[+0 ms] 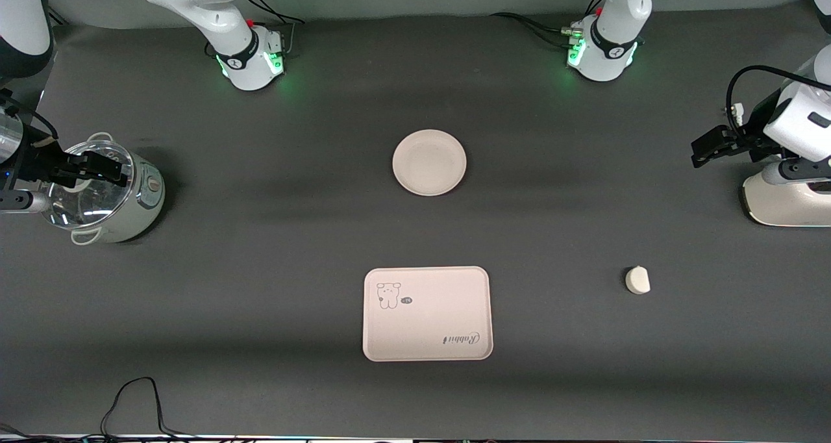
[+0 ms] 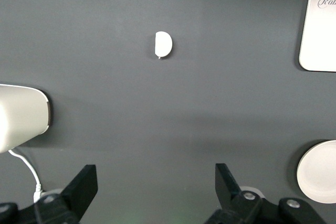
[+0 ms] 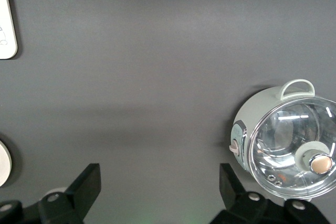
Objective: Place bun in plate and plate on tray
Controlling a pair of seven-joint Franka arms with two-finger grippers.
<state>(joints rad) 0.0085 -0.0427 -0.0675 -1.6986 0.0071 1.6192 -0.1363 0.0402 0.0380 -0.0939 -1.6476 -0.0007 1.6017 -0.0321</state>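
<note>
The bun (image 1: 637,280) lies on the dark table toward the left arm's end, nearer the front camera than the plate; it also shows in the left wrist view (image 2: 163,44). The round plate (image 1: 428,162) sits empty mid-table. The rectangular tray (image 1: 426,313) with the Rabbit print lies nearer the front camera than the plate. My left gripper (image 1: 700,149) hangs open and empty in the air at the left arm's end of the table (image 2: 156,182). My right gripper (image 1: 115,169) hangs open and empty over a glass-lidded pot (image 3: 160,182).
A pale green pot with a glass lid (image 1: 107,199) stands at the right arm's end, also in the right wrist view (image 3: 286,140). A white appliance (image 1: 785,199) stands at the left arm's end. A black cable (image 1: 136,397) loops near the front edge.
</note>
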